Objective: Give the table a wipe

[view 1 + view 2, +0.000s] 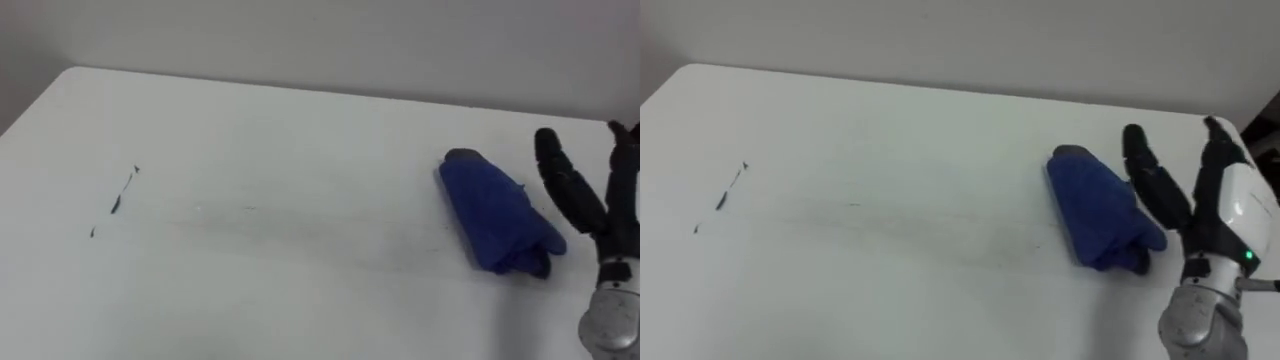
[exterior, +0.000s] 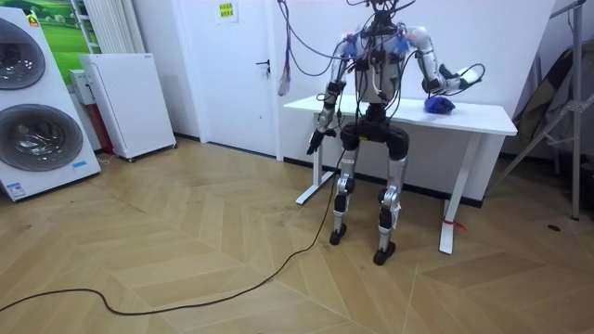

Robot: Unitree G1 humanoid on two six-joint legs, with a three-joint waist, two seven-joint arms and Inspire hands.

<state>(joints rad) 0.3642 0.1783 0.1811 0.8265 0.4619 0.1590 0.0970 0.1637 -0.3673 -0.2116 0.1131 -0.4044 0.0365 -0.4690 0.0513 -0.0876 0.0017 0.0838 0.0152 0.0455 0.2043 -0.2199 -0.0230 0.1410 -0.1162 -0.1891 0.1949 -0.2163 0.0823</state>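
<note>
- Where the left eye view looks down on the white table (image 1: 300, 150), a folded blue cloth (image 1: 495, 215) lies on the right part of the top, well apart from the thin dark marks (image 1: 118, 198) near the left edge.
- Left eye view, right margin: the right hand (image 1: 605, 225) stands just beside the cloth, on its right. Its dark fingers (image 1: 568, 185) are straight and spread, pointing away from the robot. They hold nothing.
- Right eye view: the same arrangement, with more of the right hand (image 1: 1215, 225) in sight. One straight finger reaches up beside the right edge of the blue cloth (image 1: 1095, 215); whether it touches the fabric cannot be told. The dark marks (image 1: 728, 192) lie far to the left on the white table (image 1: 890, 130).
- Room view: the robot stands upright on a herringbone wooden floor (image 2: 186, 250), close against the near side of the white table (image 2: 483, 116). Its right arm is raised over the top at the room view's right, the right hand (image 2: 455, 79) just above and beside the blue cloth (image 2: 438, 106).
- Room view, continued: the left arm hangs at the robot's side, the left hand (image 2: 316, 141) below the table edge; how its fingers stand cannot be told.
- Room view, surroundings: stacked washing machines (image 2: 32, 102) and a low white cabinet (image 2: 130, 102) stand at the room view's left, beside a white door (image 2: 237, 74).
</note>
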